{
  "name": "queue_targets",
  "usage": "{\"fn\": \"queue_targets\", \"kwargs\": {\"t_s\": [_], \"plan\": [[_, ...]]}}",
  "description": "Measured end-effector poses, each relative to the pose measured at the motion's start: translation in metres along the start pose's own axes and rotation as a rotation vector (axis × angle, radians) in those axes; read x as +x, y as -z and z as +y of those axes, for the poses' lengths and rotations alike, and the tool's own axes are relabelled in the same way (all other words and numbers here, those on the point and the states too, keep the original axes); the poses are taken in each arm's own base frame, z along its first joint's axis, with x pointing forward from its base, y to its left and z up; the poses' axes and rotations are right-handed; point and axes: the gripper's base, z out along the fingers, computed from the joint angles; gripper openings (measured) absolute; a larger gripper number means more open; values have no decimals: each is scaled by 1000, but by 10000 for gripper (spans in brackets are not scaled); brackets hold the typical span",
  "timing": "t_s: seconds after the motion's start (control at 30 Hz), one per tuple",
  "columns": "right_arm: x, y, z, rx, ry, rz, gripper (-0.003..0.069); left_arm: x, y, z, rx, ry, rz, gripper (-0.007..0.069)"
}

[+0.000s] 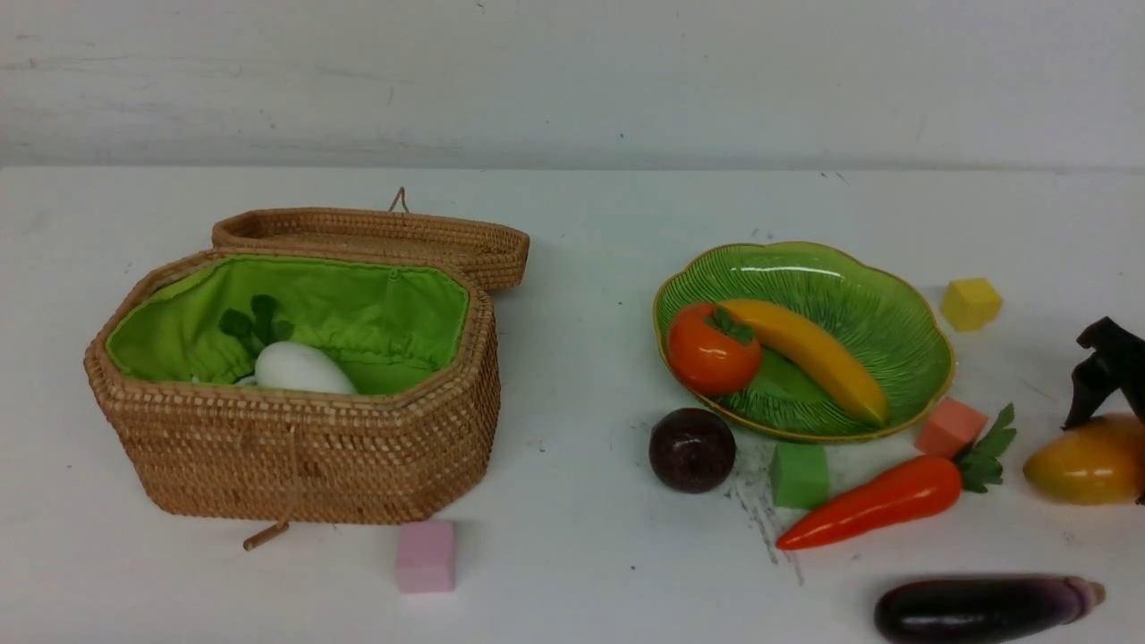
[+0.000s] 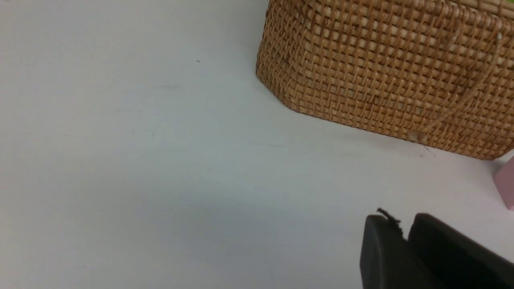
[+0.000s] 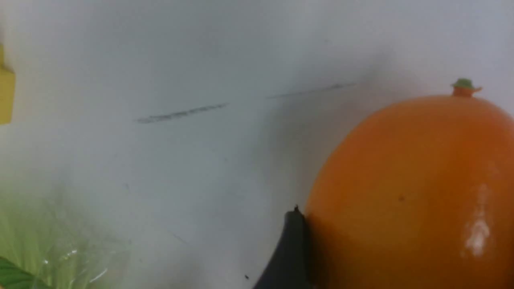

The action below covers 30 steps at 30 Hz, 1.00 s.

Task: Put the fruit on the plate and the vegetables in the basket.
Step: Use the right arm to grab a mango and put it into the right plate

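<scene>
Over at the far right edge of the front view, the right gripper (image 1: 1114, 394) is hanging just above and behind the yellow-orange mango (image 1: 1087, 465), which is resting on the white table (image 1: 572, 376), near the green leaf-shaped plate (image 1: 859, 295) but outside it. From the right wrist, one dark finger (image 3: 291, 249) is lying against the mango (image 3: 413, 192). The other is sitting out of frame, so I cannot tell whether the jaws are gripping or only standing around the fruit.

The persimmon (image 1: 711, 349) and banana (image 1: 814, 353) are lying side by side, touching, on the plate. The plum (image 1: 691, 450) is sitting on the table just beside the plate's near rim. The carrot (image 1: 872, 503) is lying slantwise between the green cube (image 1: 799, 475) and the mango, its leafy top just beside the salmon cube (image 1: 950, 427). The eggplant (image 1: 979, 608) is lying nearest the camera, close to the bottom of the front view. A yellow cube (image 1: 971, 303) is sitting beyond the plate's right rim.

A broad bare stretch of table is lying open between the plate and the wicker basket (image 1: 295, 456), whose lid (image 1: 376, 237) is lying back behind it. The white radish (image 1: 300, 368) is resting inside on the green lining. A pink cube (image 1: 426, 556) is standing just in front of the basket.

From the left wrist, the left gripper (image 2: 405, 233) is hovering over bare table near the basket's woven wall, its fingers (image 2: 381, 253) closed together with only a slit between them, holding nothing
</scene>
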Motion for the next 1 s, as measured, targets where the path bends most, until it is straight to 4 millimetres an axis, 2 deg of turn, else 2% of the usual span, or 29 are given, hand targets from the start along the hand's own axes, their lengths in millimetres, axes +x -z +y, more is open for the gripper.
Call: {"fn": "queue_targets", "kwargs": {"t_s": [0.17, 0.27, 0.33, 0.4, 0.5, 0.6, 0.67, 0.7, 0.77, 0.8, 0.9, 1.0], "plan": [[-1, 0, 3, -8, 124, 3, 598, 0, 0, 0, 0, 0, 0, 94], [-4, 17, 12, -65, 258, -8, 598, 0, 0, 0, 0, 0, 0, 96], [-10, 46, 28, -167, 325, -62, 598, 0, 0, 0, 0, 0, 0, 95], [-11, 89, 53, -330, 452, -157, 598, 0, 0, 0, 0, 0, 0, 95], [5, 139, 91, -545, 689, -281, 598, 0, 0, 0, 0, 0, 0, 95], [37, 156, 121, -663, 1007, -359, 598, 0, 0, 0, 0, 0, -1, 95], [65, 150, 138, -706, 1233, -375, 598, 0, 0, 0, 0, 0, -1, 95], [80, 136, 146, -709, 1361, -369, 598, 0, 0, 0, 0, 0, -1, 95], [91, 120, 153, -706, 1425, -344, 598, 0, 0, 0, 0, 0, -1, 95], [99, 96, 159, -680, 1471, -331, 598, 0, 0, 0, 0, 0, -1, 95], [97, 64, 164, -617, 1452, -349, 598, 0, 0, 0, 0, 0, -1, 95], [89, 47, 166, -559, 1431, -401, 598, 0, 0, 0, 0, 0, -1, 97]]}}
